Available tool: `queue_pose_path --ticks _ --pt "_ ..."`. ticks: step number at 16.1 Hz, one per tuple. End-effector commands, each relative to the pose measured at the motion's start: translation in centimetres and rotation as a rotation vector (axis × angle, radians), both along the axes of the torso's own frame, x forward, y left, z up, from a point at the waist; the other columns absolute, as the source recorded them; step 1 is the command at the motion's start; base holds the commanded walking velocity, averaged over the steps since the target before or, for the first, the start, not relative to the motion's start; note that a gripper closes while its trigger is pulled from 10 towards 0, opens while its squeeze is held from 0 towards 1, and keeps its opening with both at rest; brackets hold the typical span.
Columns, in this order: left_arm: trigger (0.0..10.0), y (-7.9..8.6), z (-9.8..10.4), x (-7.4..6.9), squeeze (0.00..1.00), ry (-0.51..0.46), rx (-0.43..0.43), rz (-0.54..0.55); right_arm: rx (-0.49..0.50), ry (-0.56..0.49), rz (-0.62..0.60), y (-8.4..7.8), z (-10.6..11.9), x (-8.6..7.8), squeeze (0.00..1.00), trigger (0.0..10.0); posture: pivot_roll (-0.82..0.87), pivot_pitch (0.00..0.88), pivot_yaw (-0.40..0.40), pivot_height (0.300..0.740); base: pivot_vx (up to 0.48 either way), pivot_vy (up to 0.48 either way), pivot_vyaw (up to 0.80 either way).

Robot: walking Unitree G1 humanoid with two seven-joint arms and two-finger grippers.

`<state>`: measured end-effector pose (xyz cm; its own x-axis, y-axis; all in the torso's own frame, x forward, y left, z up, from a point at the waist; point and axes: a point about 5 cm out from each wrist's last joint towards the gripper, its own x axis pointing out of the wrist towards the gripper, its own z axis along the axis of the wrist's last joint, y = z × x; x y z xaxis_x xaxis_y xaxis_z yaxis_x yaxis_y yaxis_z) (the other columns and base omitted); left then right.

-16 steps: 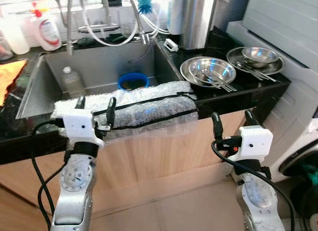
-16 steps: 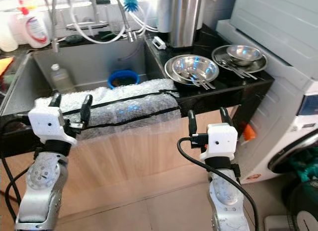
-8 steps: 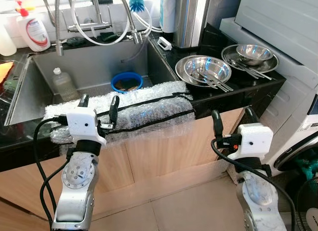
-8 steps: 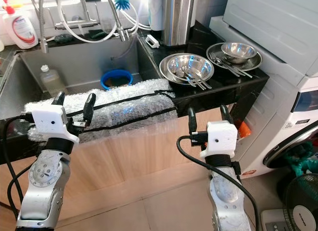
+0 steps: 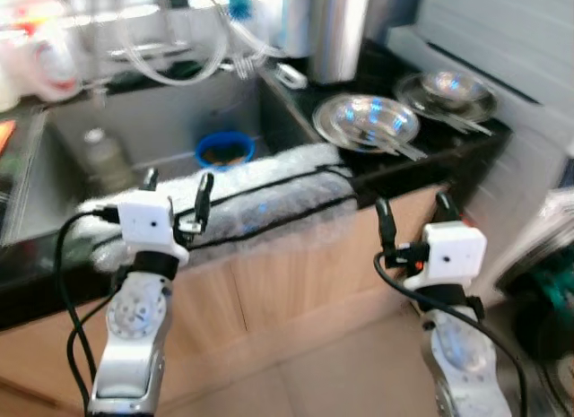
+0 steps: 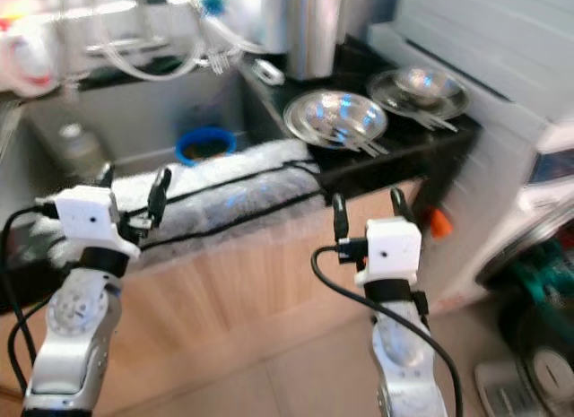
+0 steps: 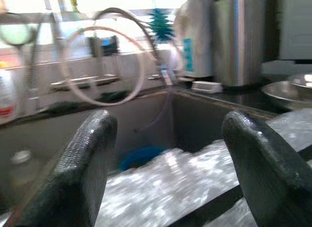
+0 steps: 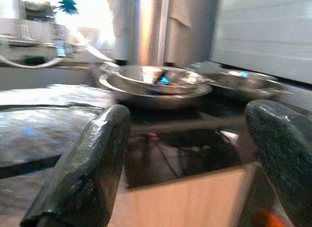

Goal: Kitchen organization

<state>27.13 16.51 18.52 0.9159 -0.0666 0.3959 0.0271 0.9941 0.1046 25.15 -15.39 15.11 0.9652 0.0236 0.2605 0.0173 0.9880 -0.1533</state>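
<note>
My left gripper (image 5: 178, 185) is open, held just in front of the bubble-wrap padding (image 5: 269, 188) strapped along the counter's front edge. The right gripper (image 5: 414, 216) is open too, below the counter edge and in front of the wooden cabinet. On the black counter to the right lie steel bowls with cutlery (image 5: 366, 123) and a second steel plate with a bowl (image 5: 447, 88). Inside the sink (image 5: 161, 121) are a blue bowl (image 5: 222, 151) and a small clear bottle (image 5: 99, 156). The left wrist view looks past both fingers (image 7: 83, 163) into the sink. The right wrist view faces the steel bowls (image 8: 156, 80).
A tall steel canister (image 5: 339, 31) stands behind the bowls. Faucet hoses and a blue brush (image 5: 238, 0) hang over the sink. A white appliance (image 5: 511, 40) rises at the right. Tiled floor (image 5: 341, 372) lies in front of the wooden cabinets.
The whole picture has shifted and blurred, so the camera is moving. Both grippers stay open at about the same height before the counter.
</note>
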Motion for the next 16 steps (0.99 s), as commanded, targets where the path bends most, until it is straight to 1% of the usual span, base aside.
queue_pose_path --ticks 1,3,6,8,10,13,14,16 --pt "10.0 -0.2 0.4 0.3 0.00 -0.006 0.014 -0.008 -0.003 -0.016 -0.010 -0.1 0.5 0.2 0.00 10.0 -0.04 0.077 0.058 0.740 0.000 0.000 -0.78" --pt "10.0 -0.4 0.4 0.1 0.00 -0.004 0.010 -0.013 -0.005 -0.013 -0.012 -0.3 0.3 0.0 0.00 10.0 -0.04 0.068 0.056 0.740 0.000 0.000 -0.78" --pt "10.0 -0.3 0.7 0.1 0.00 -0.021 0.014 -0.006 -0.001 -0.015 -0.001 0.0 0.4 0.1 0.00 10.0 -0.03 0.060 0.052 0.740 0.000 0.426 -0.78" --pt "10.0 -0.3 0.8 0.2 0.00 -0.026 0.016 -0.005 -0.003 -0.008 0.016 0.3 0.2 0.1 0.00 10.0 -0.03 0.041 0.046 0.740 0.000 0.000 -0.78" --pt "10.0 -0.5 0.8 0.2 0.00 -0.029 0.014 -0.004 0.005 -0.035 0.035 0.4 0.6 0.2 0.00 10.0 -0.04 0.034 0.041 0.740 0.000 0.000 0.00" --pt "10.0 -0.5 0.8 0.1 0.00 -0.031 0.011 0.002 0.005 -0.024 0.053 0.5 0.4 0.3 0.00 10.0 -0.03 0.023 0.034 0.740 0.000 0.000 0.00" --pt "10.0 -0.5 0.7 0.0 0.00 -0.026 -0.004 0.007 0.002 -0.025 0.066 0.7 0.3 0.3 0.00 10.0 -0.03 0.023 0.034 0.740 0.000 0.000 0.00" --pt "10.0 -0.4 0.2 -0.1 0.00 -0.007 -0.018 0.014 -0.008 -0.026 0.066 0.8 0.3 0.4 0.00 10.0 -0.04 0.009 0.032 0.740 0.000 0.000 0.00"
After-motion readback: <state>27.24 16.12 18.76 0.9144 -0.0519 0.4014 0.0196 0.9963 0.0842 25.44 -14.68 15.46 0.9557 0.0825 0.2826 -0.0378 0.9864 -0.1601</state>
